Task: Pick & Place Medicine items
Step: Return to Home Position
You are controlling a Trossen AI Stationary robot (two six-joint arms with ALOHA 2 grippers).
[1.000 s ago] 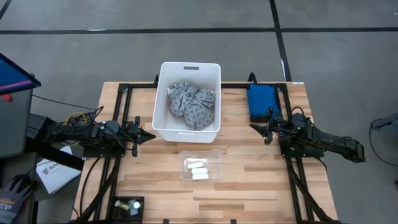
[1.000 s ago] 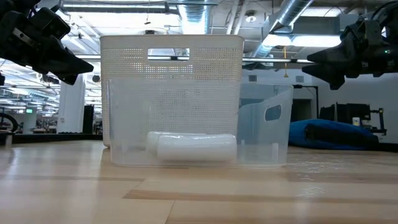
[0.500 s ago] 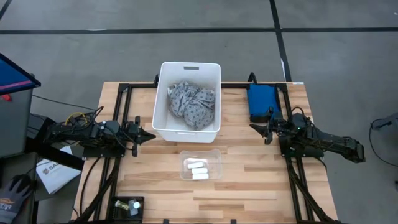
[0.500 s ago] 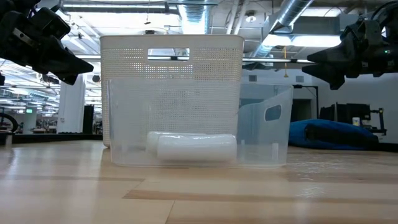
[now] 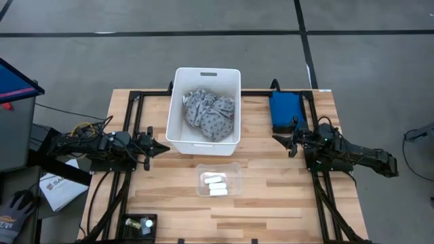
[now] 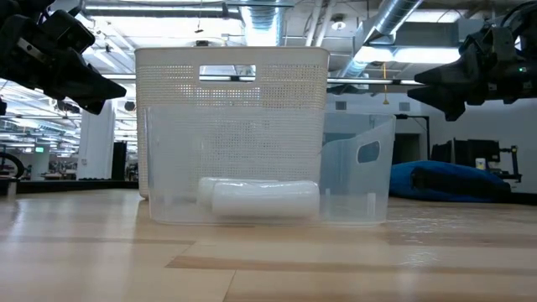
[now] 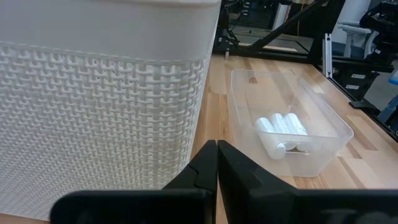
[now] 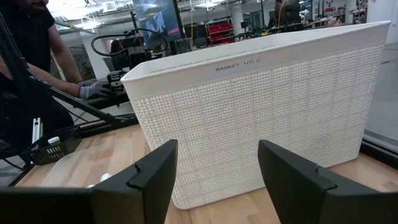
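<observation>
Layout by clock, from table (image 5: 271, 196) centre in the high view:

- White bin (image 5: 203, 145) at 12, holding only the grey cloth (image 5: 210, 114). It reads as clutter storage, not a drop target.
- Blue pouch (image 5: 285, 112) at 2, flat on the wood, just beyond the right arm.
- Clear tray (image 5: 232, 177) at 6, just in front of the white bin. Three white cylinders (image 5: 215, 184) lie side by side in it, touching. Judgement: these medicine items are either staged for picking or deliberately left there.
- Black bin (image 5: 127, 218) at 7, by the near-left corner. It holds small bottles (image 5: 142, 224); I can't count them or make out detail. Likely the place target, so that part of the sort looks done.

Arms are parked symmetrically and level above the table, pointing inward at the white bin's side walls. That fits a home pose.

- Left gripper (image 5: 161, 146) at 9, just beside the bin's left wall and not touching it. Its fingers (image 7: 199, 171) are pressed together with nothing between them.
- Right gripper (image 5: 279, 139) at 3, near the bin's right wall. Its fingers (image 8: 152, 168) are about half open and empty.

Neither gripper touches anything.
</observation>
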